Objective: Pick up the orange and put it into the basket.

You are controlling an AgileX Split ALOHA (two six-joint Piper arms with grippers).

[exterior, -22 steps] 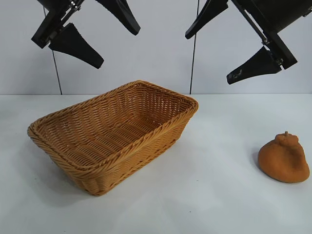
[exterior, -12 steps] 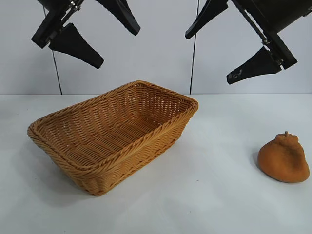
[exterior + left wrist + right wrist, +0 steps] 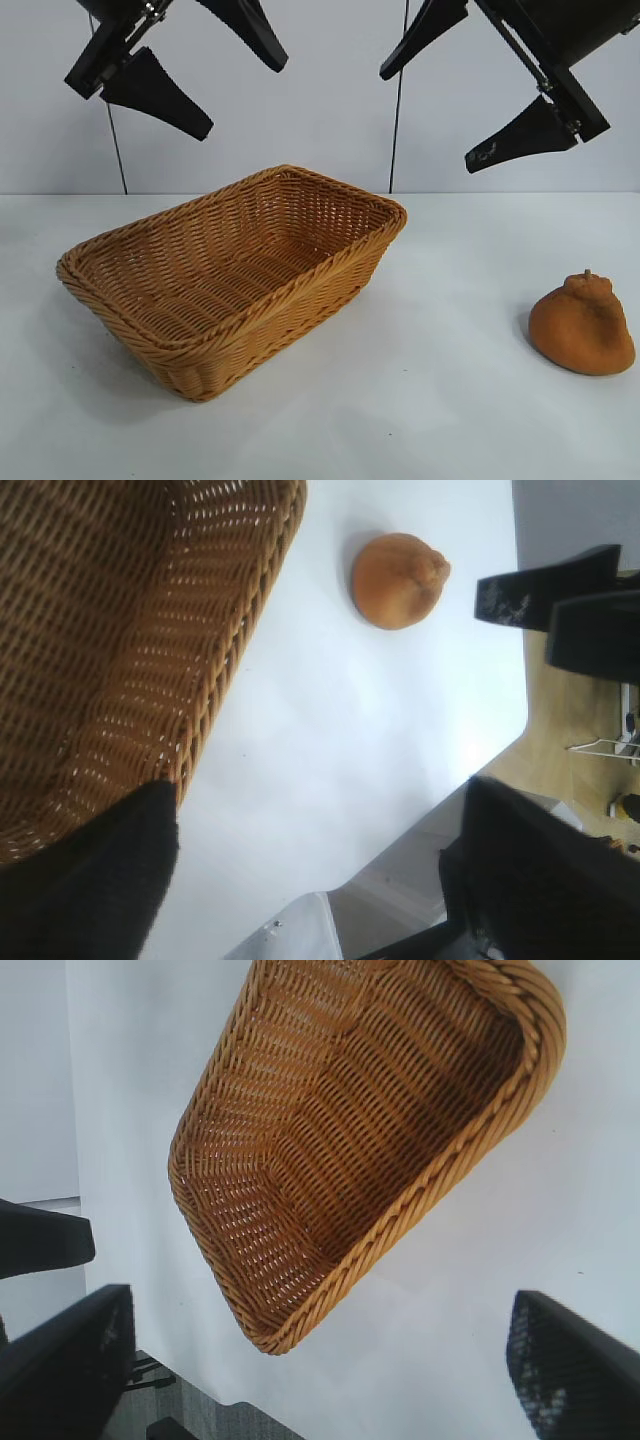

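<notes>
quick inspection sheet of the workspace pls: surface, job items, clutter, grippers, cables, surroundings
Surface: white table, bare apart from the job's things.
Job's things: orange sits on the table at right, apart from the basket; basket empty, upright.
Clutter: nothing seen.
Grippers: left gripper and right gripper both open, empty, high above the table.
Cables: two thin dark lines run down the wall; what they are is unclear.
Surroundings: pale wall behind.

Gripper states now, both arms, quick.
Left gripper: open, holding nothing, up above the basket.
Right gripper: open, holding nothing, high above the table.
</notes>
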